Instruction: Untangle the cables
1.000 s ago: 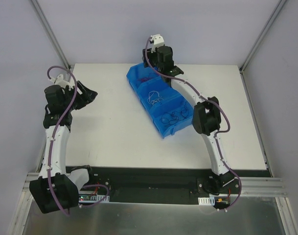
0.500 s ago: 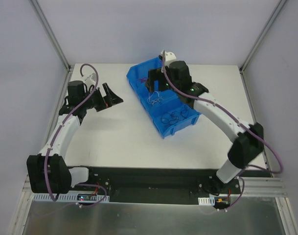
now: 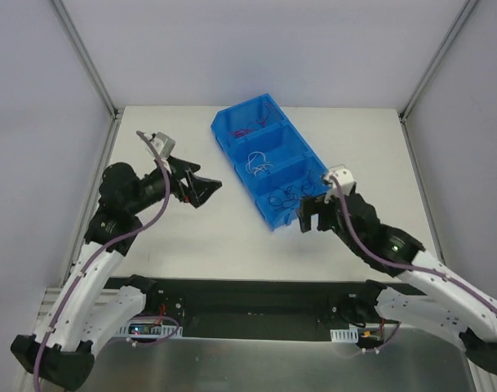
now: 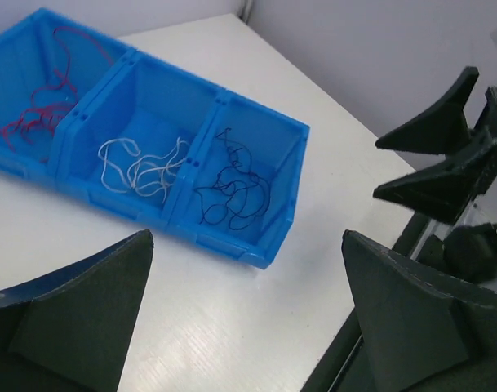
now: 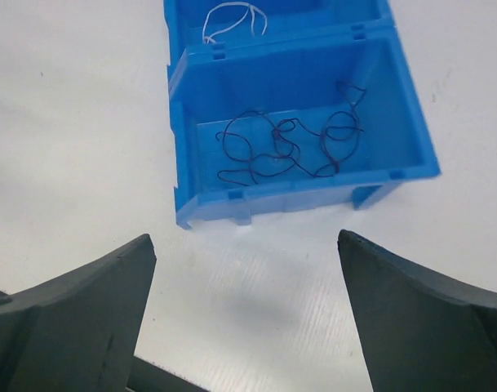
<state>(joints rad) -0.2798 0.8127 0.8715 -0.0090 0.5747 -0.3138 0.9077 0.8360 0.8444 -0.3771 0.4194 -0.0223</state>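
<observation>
A blue bin (image 3: 228, 140) with three compartments lies diagonally on the white table. The red cable (image 3: 246, 128) is in the far compartment, the white cable (image 3: 259, 162) in the middle one, the black cable (image 3: 286, 194) in the near one. My left gripper (image 3: 206, 189) is open and empty, left of the bin, above the table. My right gripper (image 3: 308, 216) is open and empty, just off the bin's near end. The left wrist view shows the red (image 4: 44, 90), white (image 4: 142, 167) and black (image 4: 236, 184) cables. The right wrist view shows the black cable (image 5: 289, 147) and part of the white one (image 5: 232, 16).
The table's black front edge (image 3: 256, 286) runs between the arm bases. The right gripper's fingers (image 4: 440, 155) show in the left wrist view, to the right of the bin. Metal frame posts stand at the table's back corners.
My right arm has pulled back from over the far compartment to the bin's near end. My left arm has swung right, towards the bin. The cables have not moved.
</observation>
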